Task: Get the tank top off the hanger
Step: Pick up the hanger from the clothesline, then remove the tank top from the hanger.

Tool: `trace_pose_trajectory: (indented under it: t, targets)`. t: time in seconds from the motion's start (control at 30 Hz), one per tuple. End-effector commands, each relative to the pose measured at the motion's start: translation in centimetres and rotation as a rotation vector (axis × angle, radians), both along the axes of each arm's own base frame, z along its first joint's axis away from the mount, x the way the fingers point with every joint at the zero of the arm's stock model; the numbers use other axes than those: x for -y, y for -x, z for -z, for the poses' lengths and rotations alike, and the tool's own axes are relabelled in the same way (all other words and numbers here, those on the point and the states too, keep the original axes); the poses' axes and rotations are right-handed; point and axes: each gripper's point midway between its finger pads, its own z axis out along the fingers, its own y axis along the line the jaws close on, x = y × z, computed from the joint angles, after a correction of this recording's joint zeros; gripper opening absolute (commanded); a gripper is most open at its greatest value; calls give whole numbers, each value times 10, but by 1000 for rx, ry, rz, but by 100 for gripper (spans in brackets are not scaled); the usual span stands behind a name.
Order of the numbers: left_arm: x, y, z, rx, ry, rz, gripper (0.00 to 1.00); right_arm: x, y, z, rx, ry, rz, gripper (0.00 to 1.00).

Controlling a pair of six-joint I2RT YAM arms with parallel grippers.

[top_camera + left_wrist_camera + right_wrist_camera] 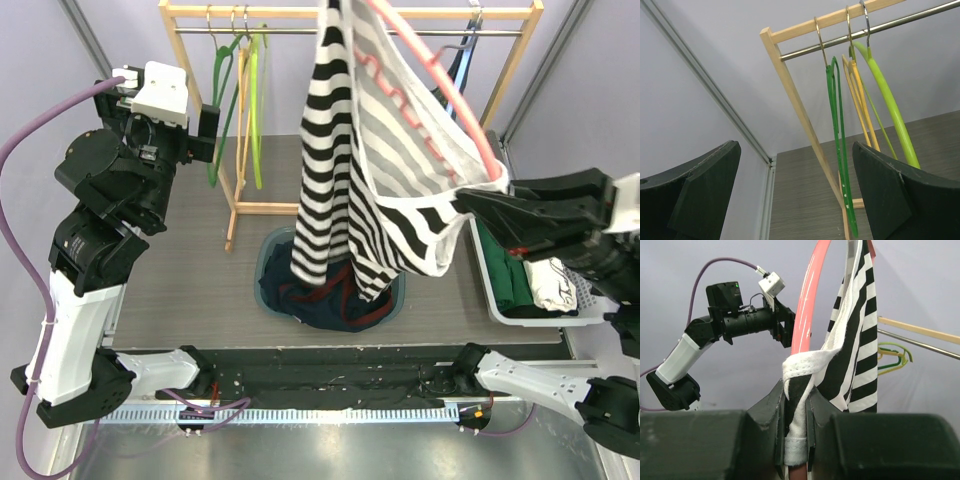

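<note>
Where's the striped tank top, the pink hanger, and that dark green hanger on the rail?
striped tank top [335,150], top view, on its hanging striped body.
pink hanger [807,295], right wrist view, on its curved arm.
dark green hanger [844,175], left wrist view, on its long lower arm.

I see the tank top [330,200] as striped knit cloth with a stitched white edging. Its pink hanger [807,305] is glossy, smooth plastic. The rack [792,95] is pale bare wood, its rail [900,22] polished metal; the table [200,290] looks matt and grained.
</note>
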Motion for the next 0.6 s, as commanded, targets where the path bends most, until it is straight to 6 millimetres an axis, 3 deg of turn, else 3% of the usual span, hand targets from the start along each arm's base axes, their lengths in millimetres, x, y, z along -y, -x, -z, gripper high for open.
trace_pose_trajectory:
  t: [0.0,0.2,0.33,0.53,0.57]
  targets:
    - [-5,7,-13,40,45,3,100,-9,-2,-24,73,-38,-17,1]
    - [0,10,-11,27,28,52,100,-25,-15,-3,23,20,-21,1]
    - [24,23,-2,-17,5,224,100,-39,-23,37,-61,120,-42,1]
    - [66,42,21,-104,-63,489,100,-54,-13,83,-174,259,-148,1]
    - [73,49,17,-96,-70,545,100,-55,-12,87,-190,273,-156,1]
